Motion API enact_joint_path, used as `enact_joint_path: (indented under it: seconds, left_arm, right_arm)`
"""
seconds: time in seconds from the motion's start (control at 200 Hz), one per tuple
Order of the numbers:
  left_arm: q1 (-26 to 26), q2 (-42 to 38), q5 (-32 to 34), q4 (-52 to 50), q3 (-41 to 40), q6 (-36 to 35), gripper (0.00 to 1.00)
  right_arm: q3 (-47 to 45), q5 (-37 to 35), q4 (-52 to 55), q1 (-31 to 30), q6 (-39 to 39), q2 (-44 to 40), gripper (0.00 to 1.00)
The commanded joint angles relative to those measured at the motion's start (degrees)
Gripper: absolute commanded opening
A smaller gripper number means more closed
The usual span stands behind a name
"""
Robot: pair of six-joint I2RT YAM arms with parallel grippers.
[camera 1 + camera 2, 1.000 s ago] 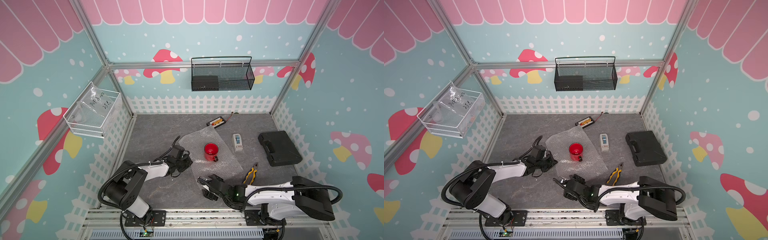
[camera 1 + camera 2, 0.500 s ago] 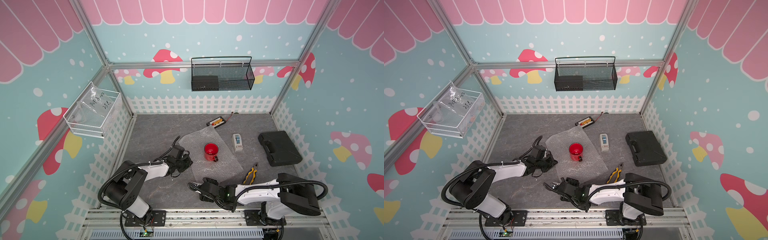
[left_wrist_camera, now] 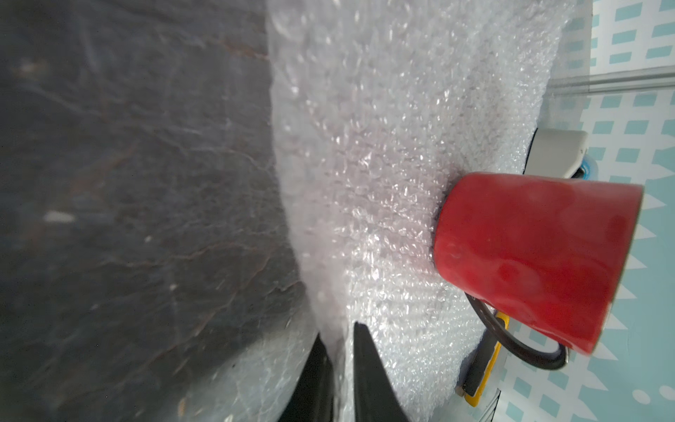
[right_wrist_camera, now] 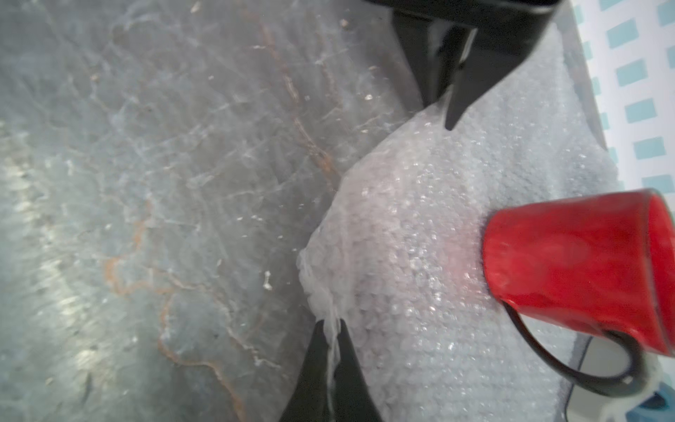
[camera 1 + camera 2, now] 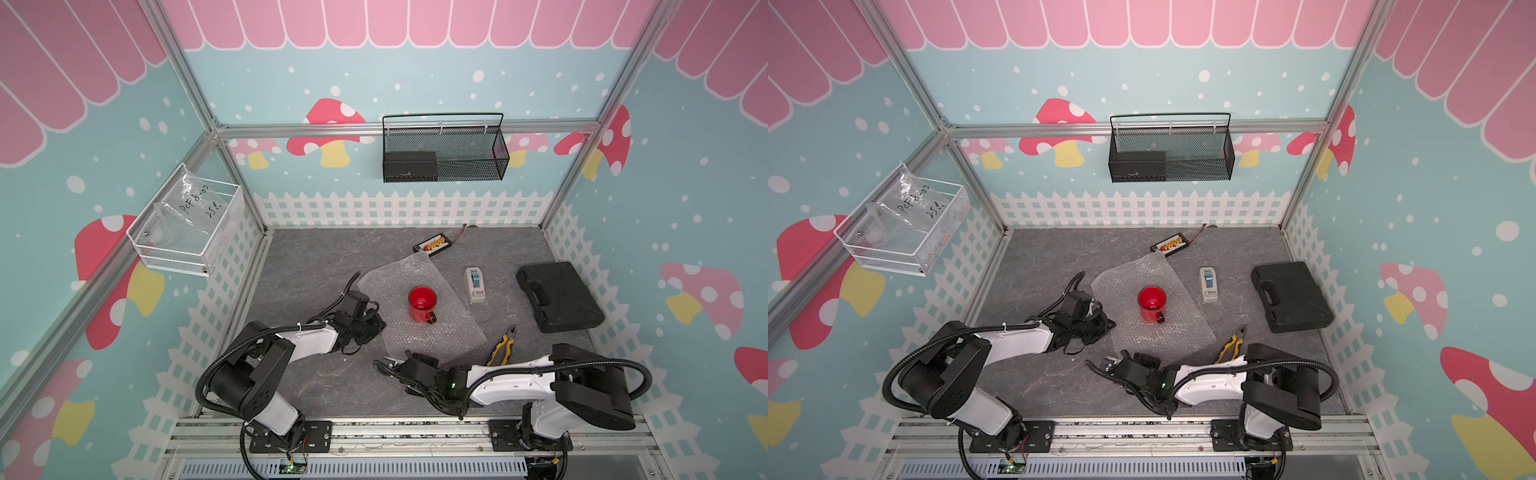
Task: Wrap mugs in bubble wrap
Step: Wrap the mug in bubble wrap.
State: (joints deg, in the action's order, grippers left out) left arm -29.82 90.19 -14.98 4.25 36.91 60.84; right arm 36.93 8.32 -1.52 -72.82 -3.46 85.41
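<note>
1 mug (image 5: 422, 303) on wrap (image 5: 390, 286) | R grip (image 4: 331, 321) pinches corner | L grip (image 3: 338, 329) ajar

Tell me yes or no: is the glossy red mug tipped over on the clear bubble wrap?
No: the glossy red mug stands upright, mouth up, on the clear bubble-wrap sheet.

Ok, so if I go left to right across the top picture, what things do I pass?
White wire basket → red mug → small white gadget → yellow pliers → black case.
</note>
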Motion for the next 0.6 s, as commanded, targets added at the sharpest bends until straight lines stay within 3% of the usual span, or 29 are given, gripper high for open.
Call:
enact_joint_path:
  seconds: [0.0,0.16,0.32,0.595]
  left_arm:
    - [0.46,-4.06,2.84,-3.80,1.81,-2.20,0.33]
    - [1.53,-12.99,9.46,-9.50,2.70,-8.71,0.61]
    - [1.14,-19.35,12.29,-11.63,2.92,-15.81,0.77]
    - [-3.85,-16.82,11.01,-7.28,2.86,-19.82,0.79]
  right_arm:
    - [1.28,-3.84,-0.12,3.41,0.30,-5.11,0.00]
    - [3.10,-1.80,0.44,10.45,0.49,-8.62,0.00]
    - [6.48,-1.19,2.06,16.08,0.29,-9.25,0.00]
    - [12.81,2.16,2.85,25.01,2.21,-4.94,0.00]
